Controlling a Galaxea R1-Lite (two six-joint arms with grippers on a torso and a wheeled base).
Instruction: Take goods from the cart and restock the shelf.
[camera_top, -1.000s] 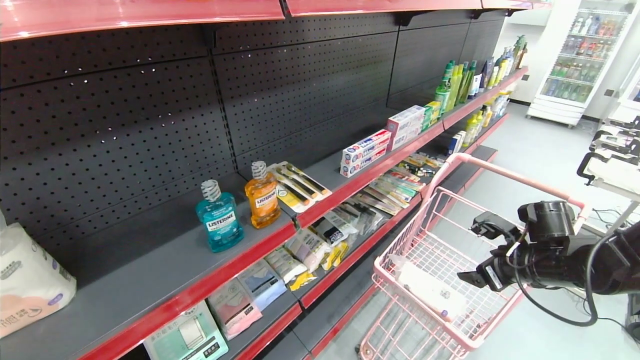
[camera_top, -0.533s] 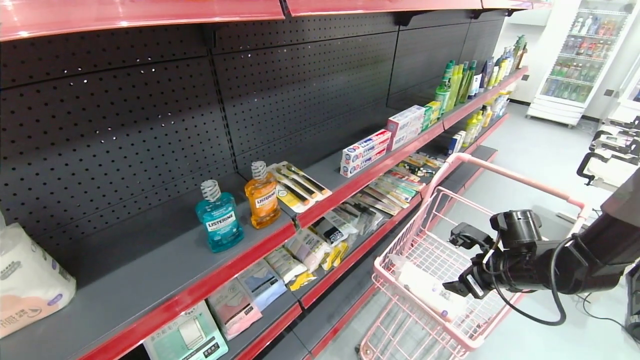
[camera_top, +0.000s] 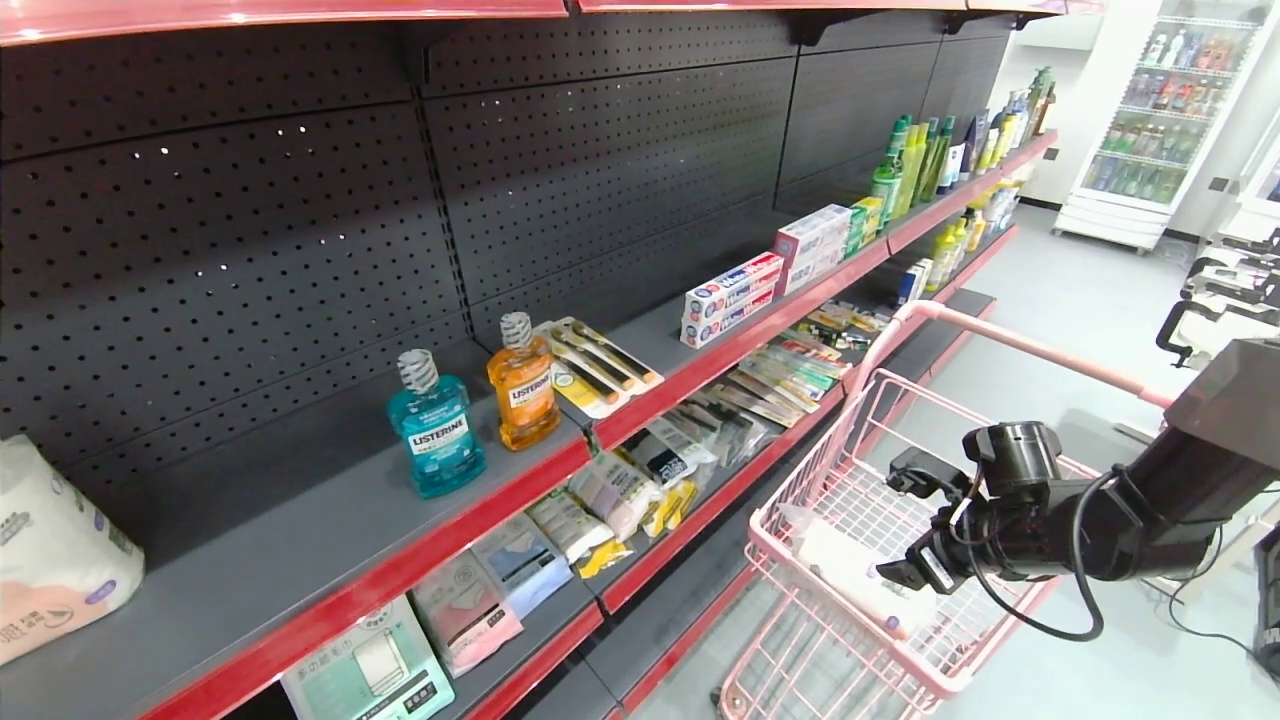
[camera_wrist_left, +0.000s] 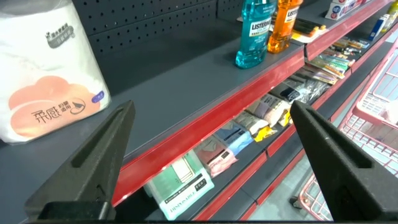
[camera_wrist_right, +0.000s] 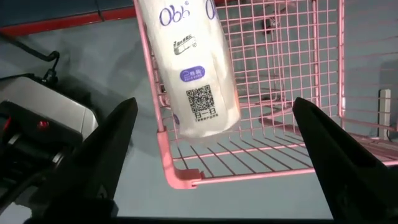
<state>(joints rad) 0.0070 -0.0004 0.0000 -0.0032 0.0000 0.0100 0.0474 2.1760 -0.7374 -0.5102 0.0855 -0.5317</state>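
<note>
Item 1: I log 1 white soft-wrapped pack (camera_top: 850, 580) lying inside the cart (camera_top: 1000, 343), likely light, squashy and slick-filmed, best pinched across its narrow middle; my right gripper (camera_top: 887, 525) hovers above the cart, fingers spread, empty.

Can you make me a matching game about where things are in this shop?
1 blue bottle
2 toothpaste boxes
3 white pack
4 right gripper

A in the pink cart
B open, over the cart
C beside the orange bottle
D right of the toothbrushes

Pairs: 1-C, 2-D, 3-A, 4-B
</note>
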